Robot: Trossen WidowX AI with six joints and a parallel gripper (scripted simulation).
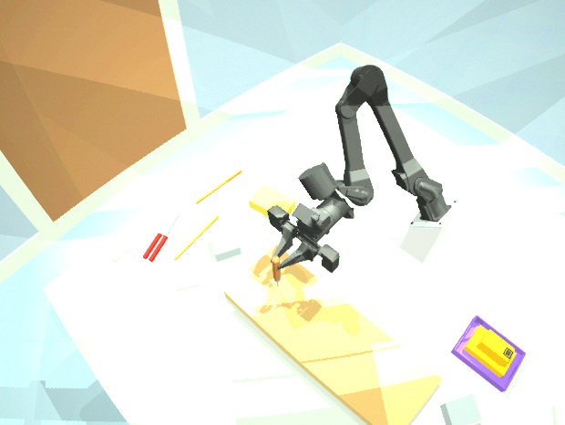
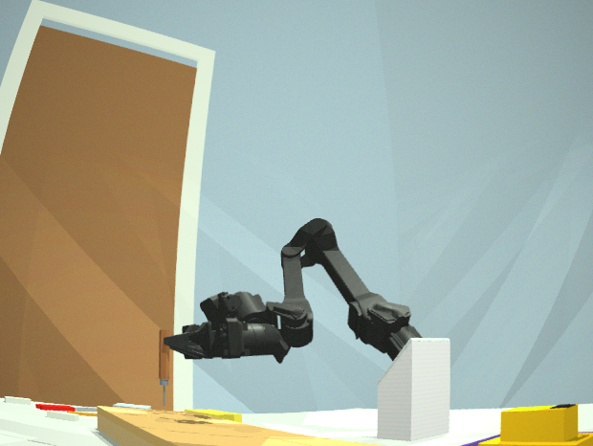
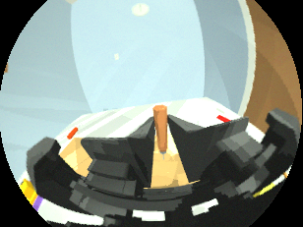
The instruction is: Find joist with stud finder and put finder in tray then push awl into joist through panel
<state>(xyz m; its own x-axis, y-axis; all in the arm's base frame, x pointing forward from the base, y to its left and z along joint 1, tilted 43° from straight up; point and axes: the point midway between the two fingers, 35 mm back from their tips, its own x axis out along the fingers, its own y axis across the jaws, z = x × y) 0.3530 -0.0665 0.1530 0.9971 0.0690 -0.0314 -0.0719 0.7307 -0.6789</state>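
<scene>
- Nearest, lower right in the top view: yellow stepped block-shaped stud finder with a black square mark, lying inside the purple rectangular tray.
- Pale yellow-tan rectangular floor panel flat on the white surface, well apart from the tray.
- Awl, brown-orange handle and thin grey spike: near upright, spike down, near the panel's far end. Contact with the panel: cannot tell.
- Black two-finger hand: closed on the awl's handle, roughly level in the exterior view.
- Farther: red-handled tool on the surface.
- Farthest: brown door, pale frame.
</scene>
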